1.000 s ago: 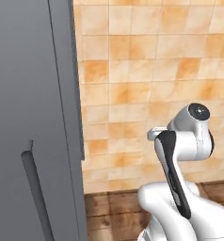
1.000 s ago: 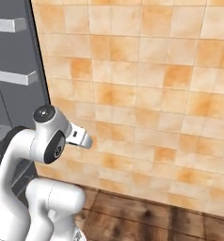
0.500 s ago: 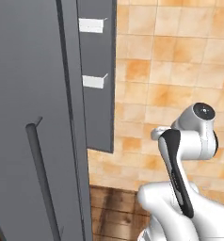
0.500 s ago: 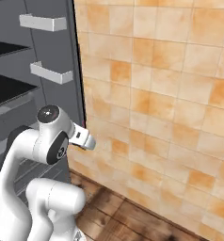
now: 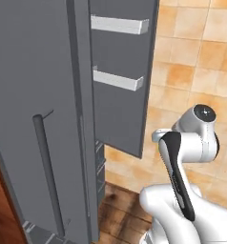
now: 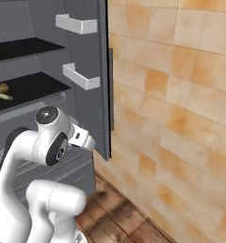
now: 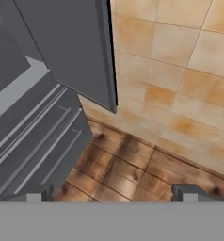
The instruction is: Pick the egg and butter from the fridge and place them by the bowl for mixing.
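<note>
The fridge (image 6: 48, 28) stands with its right door (image 6: 93, 71) swung out toward the tiled wall (image 6: 181, 95), the door's free edge just beside the tiles in the right base view, leaving only a narrow gap there. Two white door bins (image 6: 77, 23) project from the door's inner face, one above the other; in the left base view the same bins (image 5: 118, 24) appear past the closed left door (image 5: 34, 119), whose long bar handle (image 5: 48, 176) runs down its front. Inside, two black-floored shelves (image 6: 24, 47) lie open to the front. On the lower shelf (image 6: 32, 90), near its left end, sit a small rounded brownish ball (image 6: 3, 88) and, just beside and below it, the pale butter (image 6: 5, 97); at this size whether the ball is the egg cannot be told. Grey drawers (image 7: 34, 136) occupy the base of the cabinet below the shelves. The arm (image 6: 48, 142) is folded in front of the drawers, its top just below the shelf with the food. In the hand view the gripper (image 7: 111, 195) looks down at the wooden floor (image 7: 128, 169), its two fingertips (image 7: 36, 194) set wide apart with nothing between them; open floor lies between the door's lower corner and the wall.
</note>
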